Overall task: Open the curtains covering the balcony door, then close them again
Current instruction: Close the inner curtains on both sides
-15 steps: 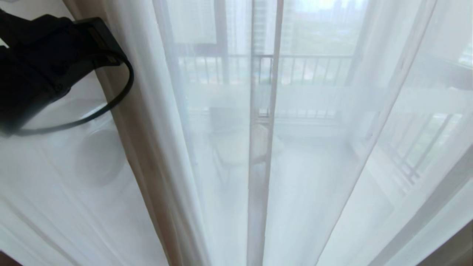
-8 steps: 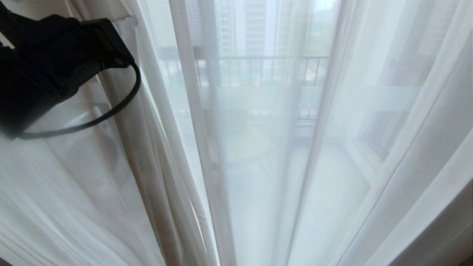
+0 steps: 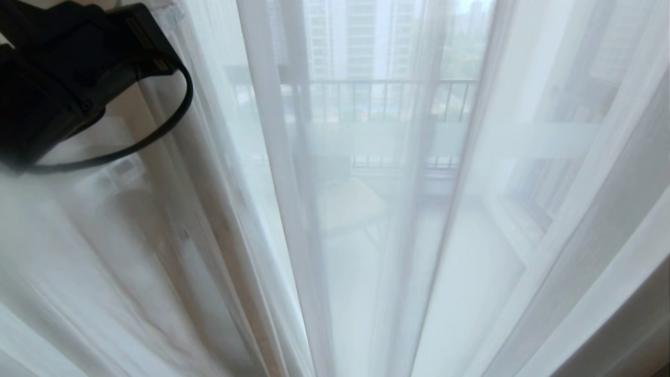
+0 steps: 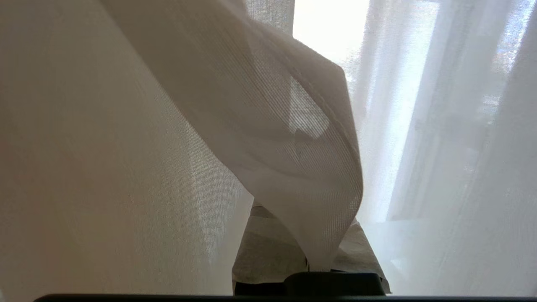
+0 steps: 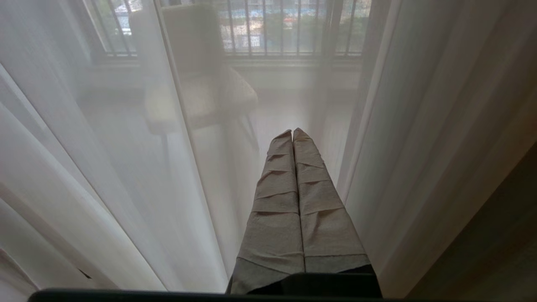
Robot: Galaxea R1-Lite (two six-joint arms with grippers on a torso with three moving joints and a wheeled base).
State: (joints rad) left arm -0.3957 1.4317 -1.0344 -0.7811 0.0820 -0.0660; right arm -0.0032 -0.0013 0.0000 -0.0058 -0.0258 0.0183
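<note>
A: Sheers (image 3: 366,235) fill the head view edge to edge. They hang in long folds, drawn across the balcony door (image 3: 301,104); its dark upright frame shows faintly through the fabric.

B: Left claw?

A: Left arm (image 3: 63,78) is up in the top left corner, black housing with a looped cable (image 3: 178,110). Fingers are hidden from the head camera. In the left wrist view a fold of white sheer (image 4: 268,138) slants and twists down into the left claw (image 4: 312,264), and the wrapped fingers (image 4: 268,247) sit pressed together on it. So: pinching the sheer.

B: Right claw?

A: Right claw (image 5: 293,133) has both wrapped fingers (image 5: 277,201) pressed together, nothing between them. It points at the sheers, which hang ahead of its tips and on both sides of it.

B: Anything past the fabric?

A: Ahead of the right claw, through the sheer, a chair (image 5: 197,84) on the balcony floor, then a barred railing (image 5: 268,29) beyond it. Head view shows the same railing (image 3: 377,99) and tall buildings (image 3: 361,36) further out.

B: Thick drape?

A: Beige edge (image 3: 246,293) below the left claw, between the sheer folds. Blurred there, can't say more.
</note>
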